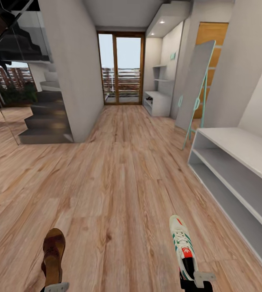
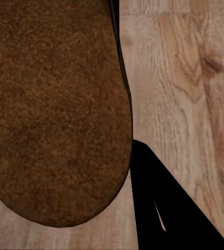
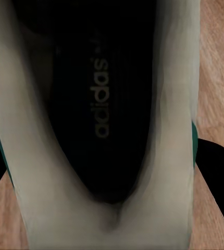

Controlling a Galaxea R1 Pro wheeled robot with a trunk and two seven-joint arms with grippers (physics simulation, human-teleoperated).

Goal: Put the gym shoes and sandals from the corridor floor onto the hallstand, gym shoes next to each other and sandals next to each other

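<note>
Left claw (image 1: 54,288) at the bottom left of the frame grips a brown sandal (image 1: 53,256), and the right claw (image 1: 196,282) at the bottom right grips a white gym shoe (image 1: 182,247) by its heel. Held only at one end, either could swing or slip out onto the wood floor (image 1: 118,182) while carried. Further right stands the grey shoe rack (image 1: 244,162), its shelves bare; a staircase (image 1: 49,117) and glass door (image 1: 120,69) lie beyond.

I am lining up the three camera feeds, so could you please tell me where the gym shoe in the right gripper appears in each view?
Head view: the gym shoe is at bottom right, toe pointing away, heel at the right gripper.
Right wrist view: the gym shoe is seen close up from above, its dark insole reading "adidas".
Left wrist view: not in it; a brown sandal is there.
Shared landmark: the wood-plank floor.
</note>
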